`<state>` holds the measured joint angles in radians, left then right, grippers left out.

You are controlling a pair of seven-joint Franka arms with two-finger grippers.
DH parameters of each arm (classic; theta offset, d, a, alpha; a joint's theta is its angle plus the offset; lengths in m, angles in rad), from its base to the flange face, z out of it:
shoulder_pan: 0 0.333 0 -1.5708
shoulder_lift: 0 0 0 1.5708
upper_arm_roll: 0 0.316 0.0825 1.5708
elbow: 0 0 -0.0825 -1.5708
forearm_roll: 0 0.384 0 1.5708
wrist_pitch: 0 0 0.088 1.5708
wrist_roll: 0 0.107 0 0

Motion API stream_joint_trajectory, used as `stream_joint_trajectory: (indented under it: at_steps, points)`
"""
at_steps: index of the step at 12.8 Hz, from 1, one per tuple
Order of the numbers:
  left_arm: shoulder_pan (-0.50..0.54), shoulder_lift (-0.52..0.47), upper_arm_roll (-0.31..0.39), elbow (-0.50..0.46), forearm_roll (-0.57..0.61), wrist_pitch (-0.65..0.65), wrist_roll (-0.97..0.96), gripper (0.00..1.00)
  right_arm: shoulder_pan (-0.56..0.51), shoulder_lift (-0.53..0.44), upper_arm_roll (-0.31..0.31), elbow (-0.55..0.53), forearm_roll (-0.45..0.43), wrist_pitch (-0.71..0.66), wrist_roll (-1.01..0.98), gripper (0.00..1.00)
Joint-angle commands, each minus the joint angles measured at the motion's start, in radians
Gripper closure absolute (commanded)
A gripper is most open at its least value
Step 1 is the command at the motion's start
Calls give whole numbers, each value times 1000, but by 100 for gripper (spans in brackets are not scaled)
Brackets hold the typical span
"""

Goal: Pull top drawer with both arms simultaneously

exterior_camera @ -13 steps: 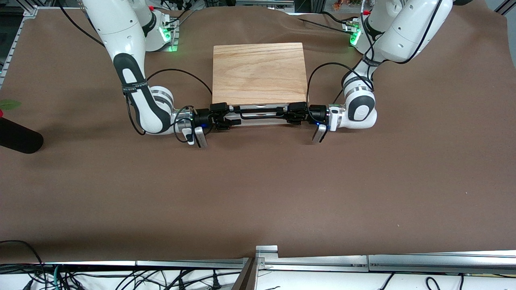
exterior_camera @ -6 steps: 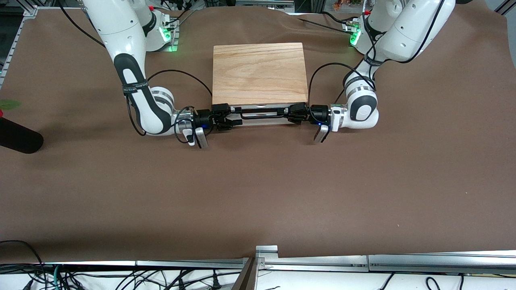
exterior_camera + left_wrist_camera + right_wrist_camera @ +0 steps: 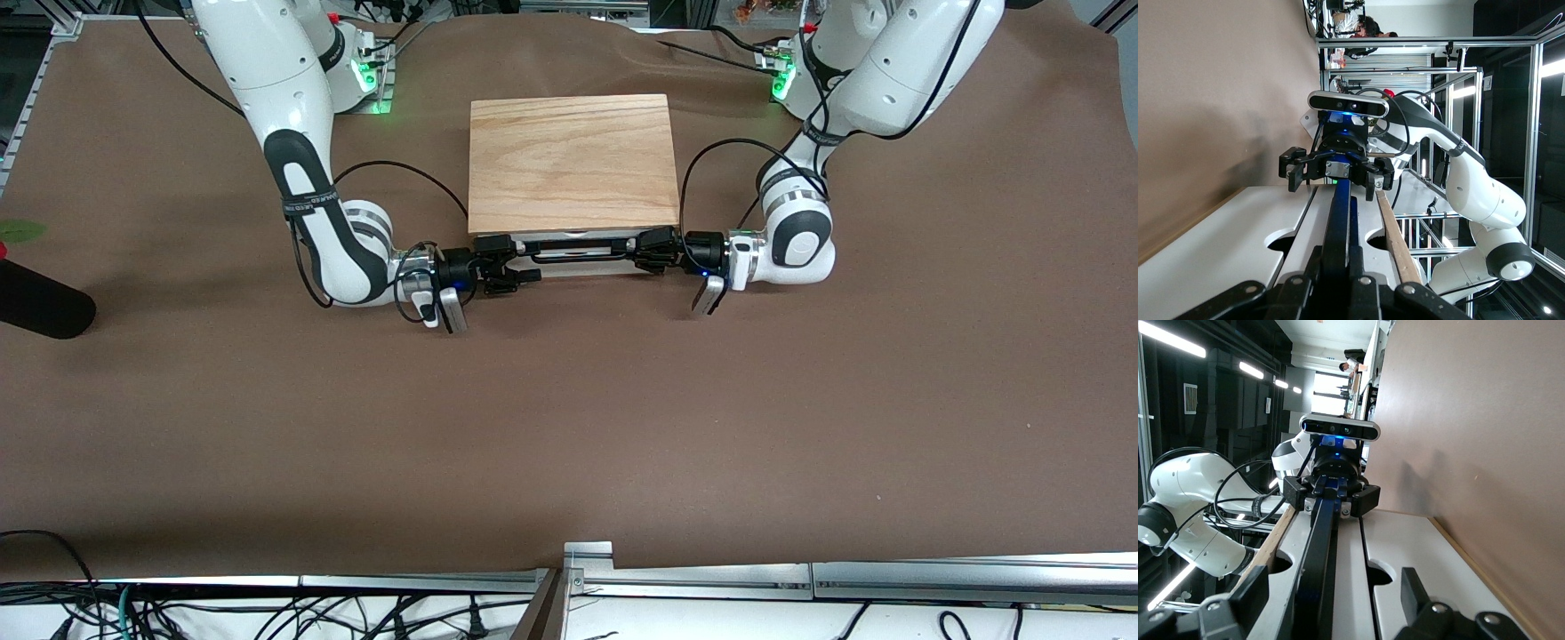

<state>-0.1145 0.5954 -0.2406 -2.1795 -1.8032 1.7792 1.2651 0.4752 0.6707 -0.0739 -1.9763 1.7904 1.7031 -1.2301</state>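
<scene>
Two claws meet the handle (image 3: 573, 248) of the shut drawer (image 3: 578, 263) at the box's (image 3: 570, 160) 6 o'clock face: left claw (image 3: 642, 250) clamped on it, right claw (image 3: 508, 265) wide, so close it before pulling evenly.

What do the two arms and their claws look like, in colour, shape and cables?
Both arms, left and right, have rounded white shells with black joint bands and loose black cables. Each black two-finger claw, left and right, has a white wrist camera beside it. Green lights glow at both bases.
</scene>
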Motion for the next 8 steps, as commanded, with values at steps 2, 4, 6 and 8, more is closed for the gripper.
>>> stream_joint_trajectory:
  at_steps: [2,4,6,8]
  points:
    - [19,-23,-2,-34,2,9,28,100,13,6,-3,16,15,-3,-3,26]
    - [19,-22,-2,-32,2,9,26,100,13,6,-3,16,15,-3,-3,34]
    - [19,-22,-2,-34,2,9,26,100,13,1,-3,16,15,-3,-3,49]
    - [19,-22,-2,-34,2,9,26,100,14,-2,-3,16,14,-6,-8,49]
